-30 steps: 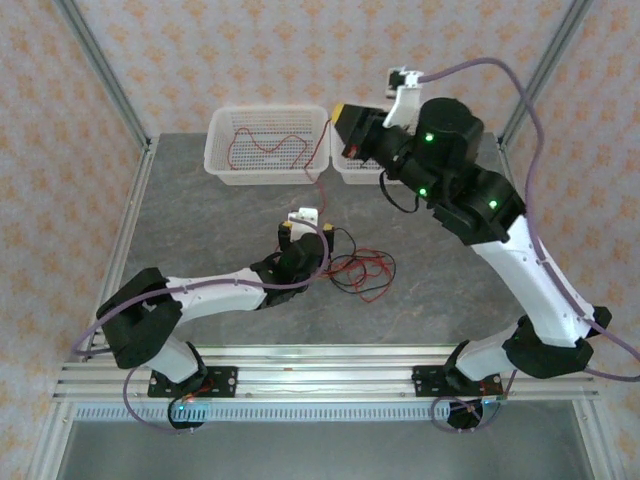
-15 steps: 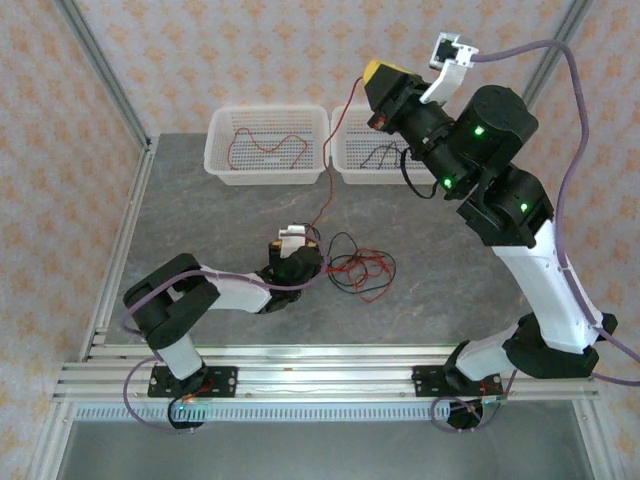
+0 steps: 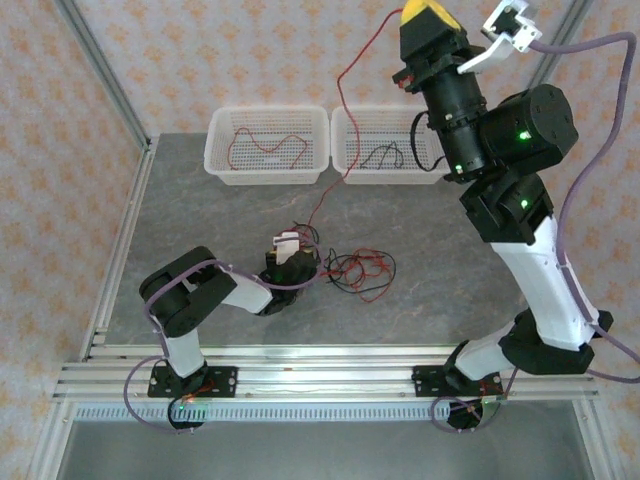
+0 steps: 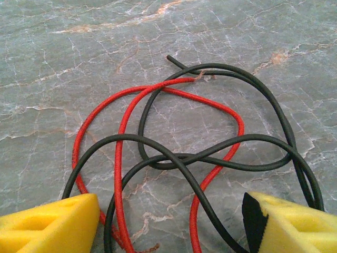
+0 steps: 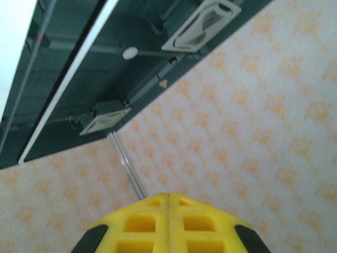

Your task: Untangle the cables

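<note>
A tangle of thin red and black cables [image 3: 362, 272] lies on the grey marble table [image 3: 200, 210]. My left gripper [image 3: 312, 262] rests low at the tangle's left edge. In the left wrist view it [image 4: 171, 232] is open, and its yellow fingers [image 4: 52, 226] straddle looping red cable [image 4: 120, 137] and black cable [image 4: 126, 136] without pinching either. My right gripper [image 3: 422, 12] is raised high at the back, shut on one red cable [image 3: 340, 95] that runs down past the baskets into the tangle. In the right wrist view its closed fingertips [image 5: 168, 224] point at the wall.
Two white mesh baskets stand at the back. The left basket [image 3: 222, 165] holds a red cable and the right basket [image 3: 350, 172] a black one. Aluminium frame posts [image 3: 100, 70] rise at the table's corners, and a rail [image 3: 320, 375] runs along the near edge.
The right arm has swung up and back, lifting the red cable out over the baskets. The left arm has folded its elbow in while its gripper stayed at the tangle.
</note>
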Motion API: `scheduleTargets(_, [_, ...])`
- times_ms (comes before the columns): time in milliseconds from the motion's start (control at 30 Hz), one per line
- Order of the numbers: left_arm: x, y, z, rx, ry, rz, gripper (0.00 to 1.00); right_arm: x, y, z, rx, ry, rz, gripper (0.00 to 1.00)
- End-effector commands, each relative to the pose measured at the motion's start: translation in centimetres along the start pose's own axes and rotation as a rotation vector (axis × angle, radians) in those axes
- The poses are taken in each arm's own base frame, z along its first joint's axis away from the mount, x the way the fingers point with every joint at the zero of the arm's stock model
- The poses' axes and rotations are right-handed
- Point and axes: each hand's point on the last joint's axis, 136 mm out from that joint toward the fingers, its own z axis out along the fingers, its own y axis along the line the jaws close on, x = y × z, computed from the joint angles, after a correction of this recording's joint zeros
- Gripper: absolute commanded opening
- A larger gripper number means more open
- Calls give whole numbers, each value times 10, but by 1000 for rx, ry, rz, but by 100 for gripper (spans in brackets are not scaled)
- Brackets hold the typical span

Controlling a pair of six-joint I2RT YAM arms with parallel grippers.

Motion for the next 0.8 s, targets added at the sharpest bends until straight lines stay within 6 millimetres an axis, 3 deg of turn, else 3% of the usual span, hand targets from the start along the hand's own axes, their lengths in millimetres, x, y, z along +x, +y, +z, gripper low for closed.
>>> scheduleTargets(0, [8, 6, 3, -2, 11, -26, 74, -40, 8, 5, -17, -157, -13, 0])
scheduleTargets(467, [11, 7, -1, 26, 23, -33, 82, -58, 5, 29, 4, -335, -38, 0])
scheduleTargets(633, [-27, -15, -22, 123, -28, -37, 99, -49, 2, 38, 11, -354, -68, 0])
scheduleTargets(767, [-81, -39, -57, 214, -107, -29, 99, -39, 1, 47, 4, -374, -101, 0])
